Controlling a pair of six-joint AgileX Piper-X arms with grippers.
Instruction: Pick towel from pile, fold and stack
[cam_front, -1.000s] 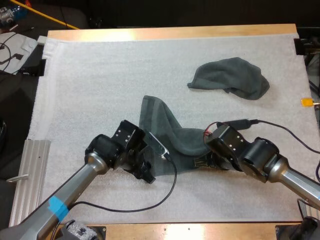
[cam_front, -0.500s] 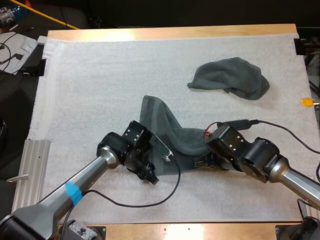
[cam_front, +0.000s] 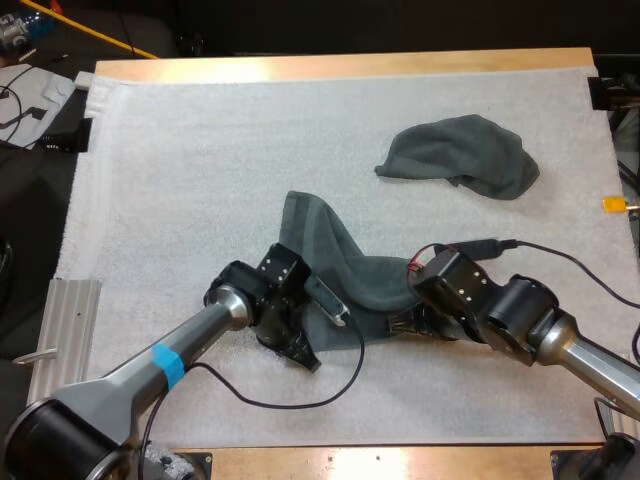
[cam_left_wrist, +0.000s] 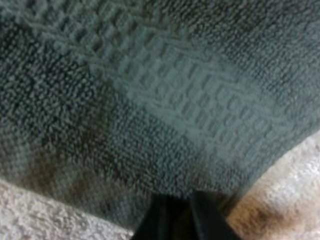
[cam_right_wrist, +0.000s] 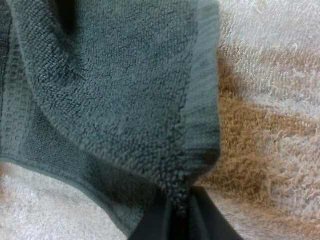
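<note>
A dark grey-green towel lies partly spread in the middle of the mat, its near part running between my two grippers. My left gripper is at the towel's near left edge. In the left wrist view its fingers stand close together, pinching the woven hem of the towel. My right gripper is raised at the towel's near right corner. In the right wrist view that gripper is shut on the corner of the towel. A second, crumpled towel lies at the back right.
The white mat covers the wooden table, with open room at the left and back. A ribbed metal rail lies off the mat's left near edge. Mat fibres show beside the right corner of the towel.
My left arm has lowered its gripper to the towel's near left edge. The right arm and both towels have stayed put.
</note>
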